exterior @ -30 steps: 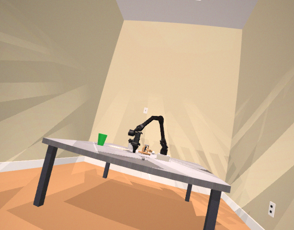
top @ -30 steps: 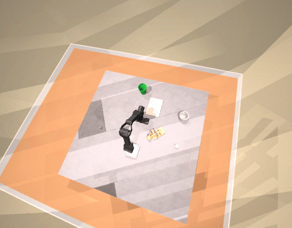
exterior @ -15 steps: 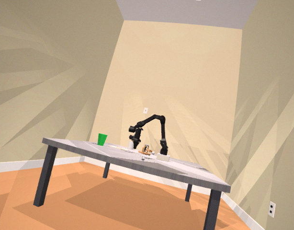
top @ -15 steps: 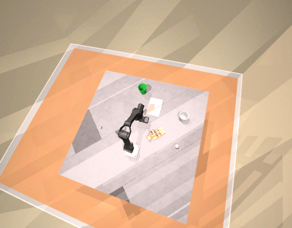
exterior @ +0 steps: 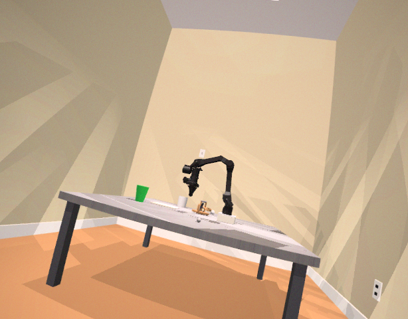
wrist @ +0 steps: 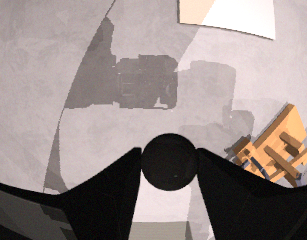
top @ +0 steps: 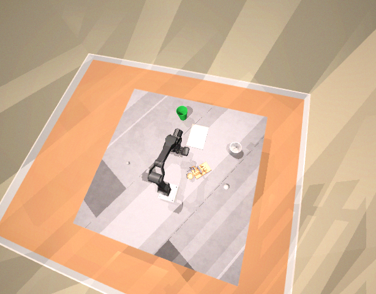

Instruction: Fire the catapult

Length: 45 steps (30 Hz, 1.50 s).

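My gripper (wrist: pixel 168 155) (exterior: pixel 191 194) is shut on a black ball (wrist: pixel 169 170), pinched between its two fingertips. It holds the ball well above the table top, beyond the catapult's left side in the top view. The orange wooden catapult (top: pixel 203 171) (exterior: pixel 201 209) (wrist: pixel 293 140) stands on the table, at the right edge of the wrist view. The white mug (top: pixel 236 147) (exterior: pixel 182 201) stands upright, right of and above the catapult in the top view. In that view the fingertips are hard to make out.
A green cup (top: pixel 182 111) (exterior: pixel 141 193) stands near the table's far edge in the top view. A flat white pad (top: pixel 198 136) (exterior: pixel 164 205) (wrist: pixel 238 17) lies between it and the catapult. Small white round things lie beyond the catapult (top: pixel 226 186) and left of the arm (top: pixel 128 163).
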Motion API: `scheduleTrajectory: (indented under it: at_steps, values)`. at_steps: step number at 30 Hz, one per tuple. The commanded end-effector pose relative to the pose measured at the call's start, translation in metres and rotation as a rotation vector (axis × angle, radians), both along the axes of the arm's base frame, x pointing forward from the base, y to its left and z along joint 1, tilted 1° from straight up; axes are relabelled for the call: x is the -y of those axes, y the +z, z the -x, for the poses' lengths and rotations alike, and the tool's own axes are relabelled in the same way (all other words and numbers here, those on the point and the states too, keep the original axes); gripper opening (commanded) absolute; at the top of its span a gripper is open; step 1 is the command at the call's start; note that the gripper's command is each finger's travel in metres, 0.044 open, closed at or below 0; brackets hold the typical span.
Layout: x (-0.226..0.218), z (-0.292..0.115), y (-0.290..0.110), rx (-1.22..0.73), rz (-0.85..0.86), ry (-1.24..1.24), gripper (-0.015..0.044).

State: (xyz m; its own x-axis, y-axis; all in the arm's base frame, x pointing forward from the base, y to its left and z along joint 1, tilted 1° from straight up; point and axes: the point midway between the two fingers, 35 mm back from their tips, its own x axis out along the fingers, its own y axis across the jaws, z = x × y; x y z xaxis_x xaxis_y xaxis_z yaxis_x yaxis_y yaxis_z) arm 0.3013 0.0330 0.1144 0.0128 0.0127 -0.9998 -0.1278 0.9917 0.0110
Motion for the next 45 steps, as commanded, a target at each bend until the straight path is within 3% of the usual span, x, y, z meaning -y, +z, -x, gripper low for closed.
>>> scheduleTrajectory:
  at_steps: [1,27,45]
  values:
    - [0.012,0.004,0.0,-0.022,0.0,-0.034,0.0]
    - [0.126,0.067,-0.029,-0.245,-0.026,-0.49,0.0]
    - [0.16,0.115,-0.039,-0.359,-0.077,-0.721,0.0]
